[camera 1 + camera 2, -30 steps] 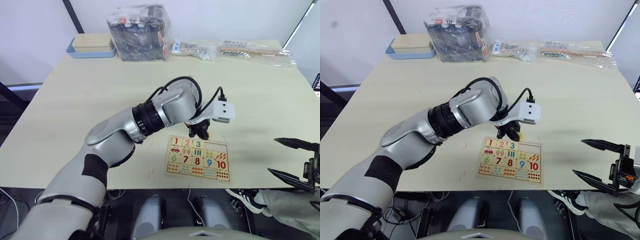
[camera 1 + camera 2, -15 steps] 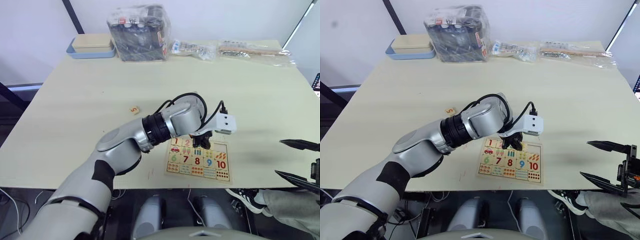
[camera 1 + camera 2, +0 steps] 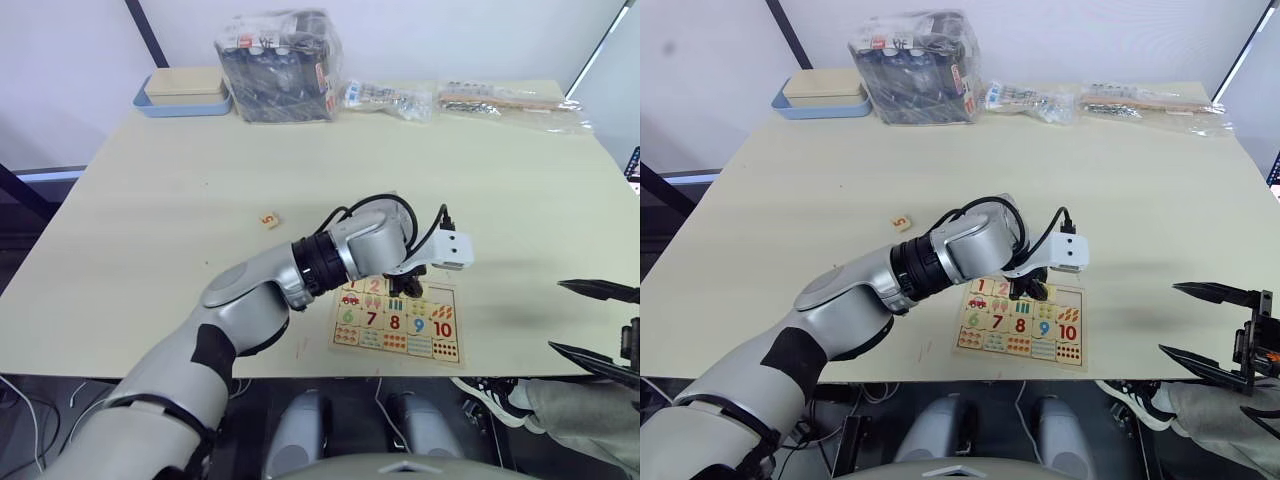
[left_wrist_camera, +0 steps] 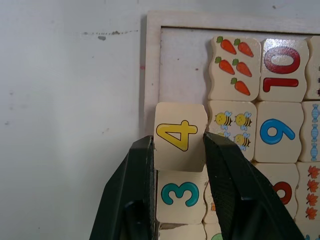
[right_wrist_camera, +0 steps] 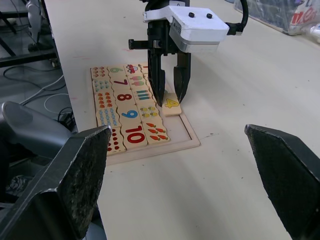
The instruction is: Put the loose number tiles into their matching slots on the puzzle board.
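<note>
The left gripper has its two black fingers closed on either side of the yellow 4 tile, pinching it at the far row of the puzzle board. The tile sits slightly tilted across the board's frame, just past the blue 3 piece, beside the bee piece, with the bare slots just beyond it. Farther from those fingers, toward the robot's left on the pale table, the loose 5 tile lies well apart from the board. The right gripper hovers off the table's near right edge, fingers spread wide, holding nothing.
</note>
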Controlling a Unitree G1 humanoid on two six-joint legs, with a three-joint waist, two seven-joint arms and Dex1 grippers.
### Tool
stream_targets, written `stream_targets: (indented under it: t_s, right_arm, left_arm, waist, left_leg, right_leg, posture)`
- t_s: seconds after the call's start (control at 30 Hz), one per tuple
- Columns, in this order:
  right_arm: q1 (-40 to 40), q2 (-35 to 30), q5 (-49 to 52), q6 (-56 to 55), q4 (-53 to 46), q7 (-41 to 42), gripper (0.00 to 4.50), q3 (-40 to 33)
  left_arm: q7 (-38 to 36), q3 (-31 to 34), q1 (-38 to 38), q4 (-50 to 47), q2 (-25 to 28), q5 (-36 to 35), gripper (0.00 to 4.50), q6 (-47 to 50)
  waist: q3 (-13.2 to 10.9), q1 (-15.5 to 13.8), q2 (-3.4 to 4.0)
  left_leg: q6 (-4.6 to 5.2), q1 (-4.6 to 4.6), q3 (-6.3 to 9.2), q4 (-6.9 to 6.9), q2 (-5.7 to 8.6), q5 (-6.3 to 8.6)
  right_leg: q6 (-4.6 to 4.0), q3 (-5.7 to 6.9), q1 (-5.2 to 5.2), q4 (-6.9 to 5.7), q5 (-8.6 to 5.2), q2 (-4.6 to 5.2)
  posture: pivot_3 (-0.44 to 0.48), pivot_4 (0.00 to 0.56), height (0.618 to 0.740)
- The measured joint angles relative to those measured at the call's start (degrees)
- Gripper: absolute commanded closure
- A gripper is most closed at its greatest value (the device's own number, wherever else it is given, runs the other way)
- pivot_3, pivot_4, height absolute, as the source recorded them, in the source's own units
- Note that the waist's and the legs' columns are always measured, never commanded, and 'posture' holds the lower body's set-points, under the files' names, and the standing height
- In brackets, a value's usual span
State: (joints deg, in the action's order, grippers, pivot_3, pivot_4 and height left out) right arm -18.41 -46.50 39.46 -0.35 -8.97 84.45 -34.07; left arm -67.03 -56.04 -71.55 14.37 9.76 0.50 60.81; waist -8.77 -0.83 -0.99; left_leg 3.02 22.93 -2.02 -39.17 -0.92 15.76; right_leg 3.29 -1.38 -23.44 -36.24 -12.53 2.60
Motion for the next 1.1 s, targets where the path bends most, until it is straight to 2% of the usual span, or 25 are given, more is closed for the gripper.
stream_targets:
  t_s: [1.1]
  right_arm:
    - [-1.6,0.8,0.0,0.0,-1.4,-1.2,0.00,0.0]
  left_arm:
    - [0.8,0.0,0.9,-0.1,-0.7,0.0,3.55,0.2]
  waist:
    - [0.0,0.0,0.01]
  left_leg:
    - [0.00,0.00,0.00,0.00,0.00,0.00]
  right_leg:
    - [-0.03,0.00,0.00,0.00,-0.02,0.00]
  posture:
    - [0.000,0.150,0.740]
